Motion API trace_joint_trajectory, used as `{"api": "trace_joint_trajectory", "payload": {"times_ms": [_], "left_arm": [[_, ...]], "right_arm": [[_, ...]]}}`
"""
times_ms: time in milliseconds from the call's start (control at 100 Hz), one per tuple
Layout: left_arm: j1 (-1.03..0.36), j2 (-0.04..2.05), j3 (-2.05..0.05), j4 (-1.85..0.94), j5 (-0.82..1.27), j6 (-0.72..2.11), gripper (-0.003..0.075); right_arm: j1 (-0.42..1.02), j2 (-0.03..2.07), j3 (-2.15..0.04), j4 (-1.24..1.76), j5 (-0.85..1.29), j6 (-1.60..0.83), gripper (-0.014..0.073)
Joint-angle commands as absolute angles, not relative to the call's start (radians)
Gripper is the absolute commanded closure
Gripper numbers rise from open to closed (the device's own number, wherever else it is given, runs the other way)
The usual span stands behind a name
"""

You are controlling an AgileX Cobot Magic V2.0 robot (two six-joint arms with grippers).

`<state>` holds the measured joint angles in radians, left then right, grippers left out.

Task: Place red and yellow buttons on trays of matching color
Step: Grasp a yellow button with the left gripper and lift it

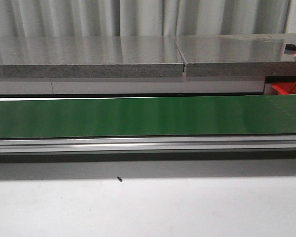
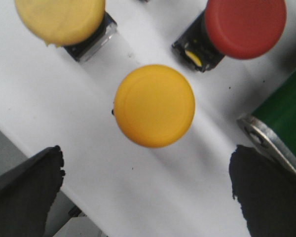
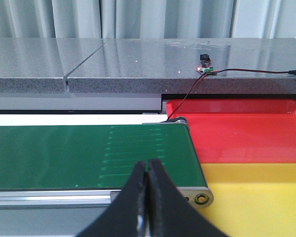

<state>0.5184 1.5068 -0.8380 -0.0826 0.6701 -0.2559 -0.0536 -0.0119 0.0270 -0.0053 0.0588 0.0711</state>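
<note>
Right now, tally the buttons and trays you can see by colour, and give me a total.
Yellow buttons: 2, one central and one at the edge
Red button: 1
Red tray: 1
Yellow tray: 1
Total: 5

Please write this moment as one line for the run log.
left gripper: open above yellow button | right gripper: shut, empty | red tray, yellow tray: no buttons seen
</note>
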Motion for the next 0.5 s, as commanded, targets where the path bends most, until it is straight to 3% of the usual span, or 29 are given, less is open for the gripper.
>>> {"api": "trace_joint_trajectory", "payload": {"times_ms": [0,170,490], "left_arm": [[0.519,1.488,-0.87,-0.099,0.596,-0.265,0.0099],[0.519,1.506,-0.87,-0.099,0.559,-0.265,0.0204],[0.519,1.527,-0.87,-0.1,0.548,-0.265,0.0552]], "right_arm": [[-0.056,-0.03,0.011,-0.017,-0.015,0.068,0.0685],[-0.056,-0.03,0.011,-0.017,-0.015,0.068,0.0685],[-0.056,-0.03,0.011,-0.017,-0.015,0.068,0.0685]]}}
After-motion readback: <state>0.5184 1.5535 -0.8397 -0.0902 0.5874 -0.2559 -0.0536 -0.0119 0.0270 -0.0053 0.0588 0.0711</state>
